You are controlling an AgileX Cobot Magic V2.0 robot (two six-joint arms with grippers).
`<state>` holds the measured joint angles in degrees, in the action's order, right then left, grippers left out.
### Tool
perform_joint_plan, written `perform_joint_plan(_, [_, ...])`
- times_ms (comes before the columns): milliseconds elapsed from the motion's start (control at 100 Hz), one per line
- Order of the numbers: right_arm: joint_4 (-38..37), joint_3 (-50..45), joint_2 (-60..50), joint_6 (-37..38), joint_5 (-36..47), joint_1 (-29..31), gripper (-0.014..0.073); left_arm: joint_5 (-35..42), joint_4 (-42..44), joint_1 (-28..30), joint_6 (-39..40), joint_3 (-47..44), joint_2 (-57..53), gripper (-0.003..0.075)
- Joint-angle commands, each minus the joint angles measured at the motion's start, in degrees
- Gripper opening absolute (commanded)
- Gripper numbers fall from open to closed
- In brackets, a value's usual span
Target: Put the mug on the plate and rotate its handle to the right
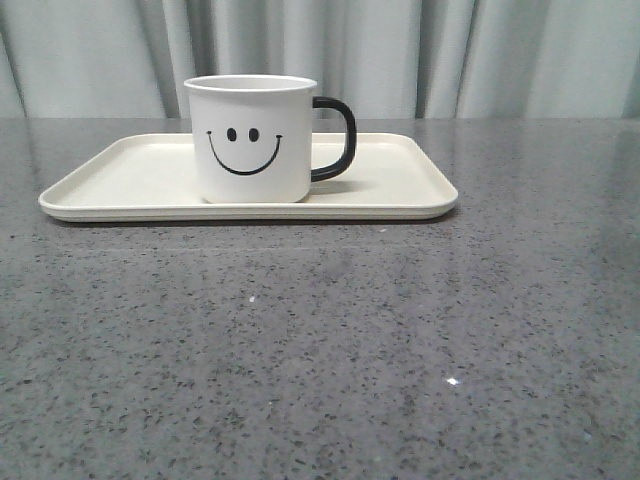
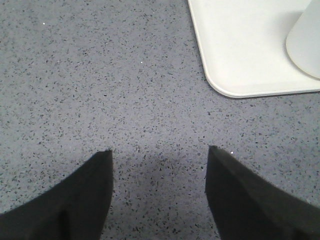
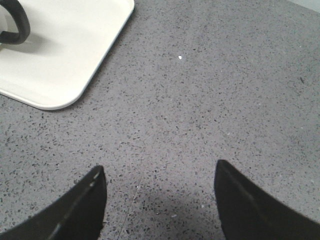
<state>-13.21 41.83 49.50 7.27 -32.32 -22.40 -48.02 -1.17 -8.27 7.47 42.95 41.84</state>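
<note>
The white mug (image 1: 252,138) with its black smiley face stands upright on the cream plate (image 1: 400,190), near the plate's middle. Its black handle (image 1: 338,138) points to the right. Neither gripper shows in the front view. In the left wrist view my left gripper (image 2: 160,152) is open and empty over bare table, with a plate corner (image 2: 235,50) and the mug's base (image 2: 306,45) beyond it. In the right wrist view my right gripper (image 3: 159,170) is open and empty over bare table, apart from the plate corner (image 3: 65,55) and the handle (image 3: 15,25).
The plate lies on a grey speckled table (image 1: 320,350). A pale curtain (image 1: 480,55) hangs behind the table's far edge.
</note>
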Motion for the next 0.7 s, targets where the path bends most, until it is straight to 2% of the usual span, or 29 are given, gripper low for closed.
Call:
perform_joint_plan(0, [-1.3,1.5,-0.7,0.0,4.0,0.4,0.0468,4.5,0.0,0.1,0.3,1.4,-0.2,0.0409])
perform_joint_plan(490, [-1.3,1.5,-0.7,0.0,4.0,0.4,0.0468,4.6,0.0,0.1,0.3,1.4,-0.2,0.0397])
perform_joint_plan(590, [-1.3,1.5,-0.7,0.0,4.0,0.4,0.0451,4.6,0.0,0.1,0.3,1.4,-0.2,0.0292])
perform_joint_plan(630, [-1.3,1.5,-0.7,0.0,4.0,0.4,0.0425,4.6,0.0,0.1,0.3,1.4,-0.2,0.0218])
perform_joint_plan(690, [-1.3,1.5,-0.7,0.0,4.0,0.4,0.0342,4.6,0.0,0.1,0.3,1.4,-0.2,0.0093])
